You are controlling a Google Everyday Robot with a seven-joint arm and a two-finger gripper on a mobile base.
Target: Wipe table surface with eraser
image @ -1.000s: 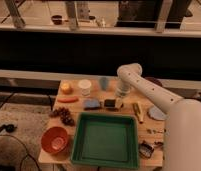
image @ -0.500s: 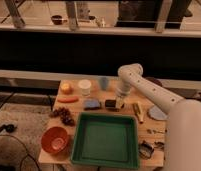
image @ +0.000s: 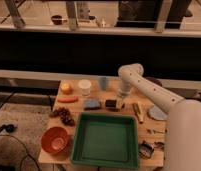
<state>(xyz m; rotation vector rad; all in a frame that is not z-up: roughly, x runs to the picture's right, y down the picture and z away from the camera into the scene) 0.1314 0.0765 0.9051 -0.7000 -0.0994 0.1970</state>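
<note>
Very little has changed over the last second: the arm reaches in from the right in the same bent pose, and the hand (image: 118, 100) remains lowered at the far-middle part of the tabletop (image: 150, 126), right at the eraser (image: 112, 104). The eraser has not shifted either. It lies flat on the wood, just right of the blue pad (image: 92, 104) and just beyond the far rim of the green tray (image: 105, 116), with a yellowish oblong item (image: 138, 111) a little further right. The hand seems to be touching the eraser's right end or sitting directly above it, but I cannot tell whether its fingers are apart or clamped on the block. This stillness suggests the task is at the grasping stage. The hand has arrived and is settling on the eraser, and no wiping stroke has begun. Bare wood is scarce around it, hemmed in by the tray, the pad, the yellowish item and the cups (image: 84, 87) further back. Any stroke will probably have to be short and kept clear of these neighbours.
</note>
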